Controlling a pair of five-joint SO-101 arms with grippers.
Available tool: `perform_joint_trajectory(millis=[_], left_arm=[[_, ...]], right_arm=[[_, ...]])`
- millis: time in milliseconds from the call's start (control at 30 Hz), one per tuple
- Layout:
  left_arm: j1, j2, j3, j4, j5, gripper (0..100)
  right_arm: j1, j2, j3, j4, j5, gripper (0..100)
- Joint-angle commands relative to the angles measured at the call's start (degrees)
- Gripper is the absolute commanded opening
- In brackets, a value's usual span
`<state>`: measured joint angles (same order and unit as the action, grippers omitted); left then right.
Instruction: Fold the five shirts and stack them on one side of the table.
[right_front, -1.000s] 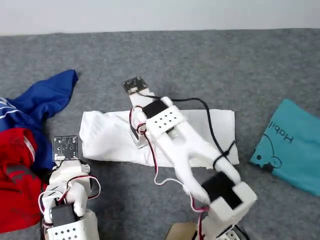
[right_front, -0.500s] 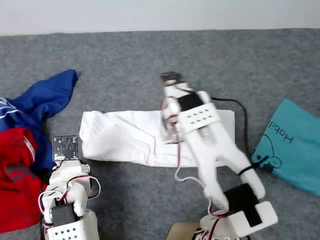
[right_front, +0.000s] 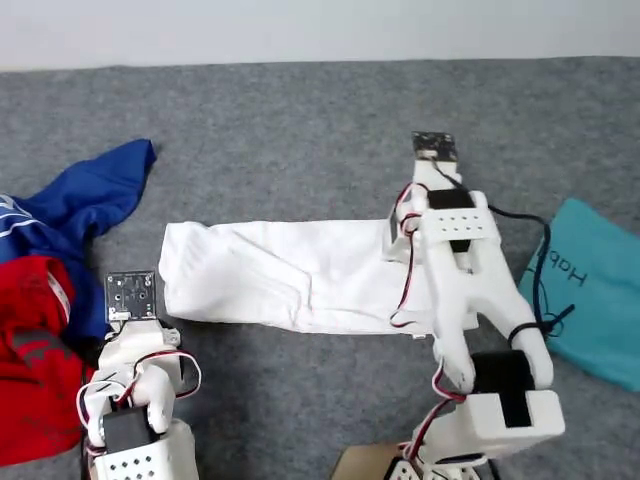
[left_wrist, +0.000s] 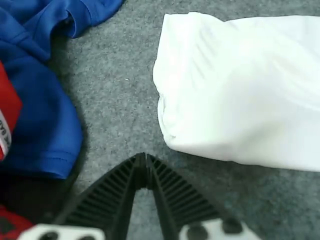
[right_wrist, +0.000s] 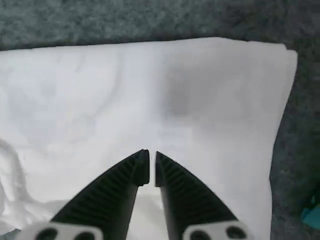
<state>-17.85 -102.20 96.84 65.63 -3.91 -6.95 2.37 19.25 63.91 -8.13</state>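
The right claw (right_wrist: 149, 156), shut and empty, is being held over the white shirt (right_wrist: 210, 95); the short edge beside it is probably best pinched squarely, layers together.

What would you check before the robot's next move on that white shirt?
1. White cloth shirt lies flat as a long folded strip on the grey felt table: ok.
2. Right tool empty: ok, jaws closed over the strip's end, no cloth between them.
3. Left tool clear of cloth: ok, closed over bare table beside the strip.
4. Teal shirt apart from the white one: ok.
5. All shirts folded: not ok, the blue shirt and red shirt lie crumpled together.
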Motion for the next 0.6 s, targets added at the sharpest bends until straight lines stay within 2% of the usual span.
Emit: perform_joint_trajectory(millis=[0,133,300,567], left_arm=[[-0.26,-0.18,-0.22,0.35,0.53,1],[-0.26,-0.18,-0.22,0.35,0.53,1],[-0.26,-0.18,-0.22,0.35,0.53,1],[-0.26,-0.18,-0.22,0.35,0.53,1]], right_arm=[[2.95,-0.04,-2.2,3.47,-0.09,20.7],[6.55,0.13,-5.8,9.71,-0.18,31.6],[8.4,0.22,-6.15,7.6,-0.09,31.9],[6.9,5.93,-7.12,2.24,-0.09,31.8]])
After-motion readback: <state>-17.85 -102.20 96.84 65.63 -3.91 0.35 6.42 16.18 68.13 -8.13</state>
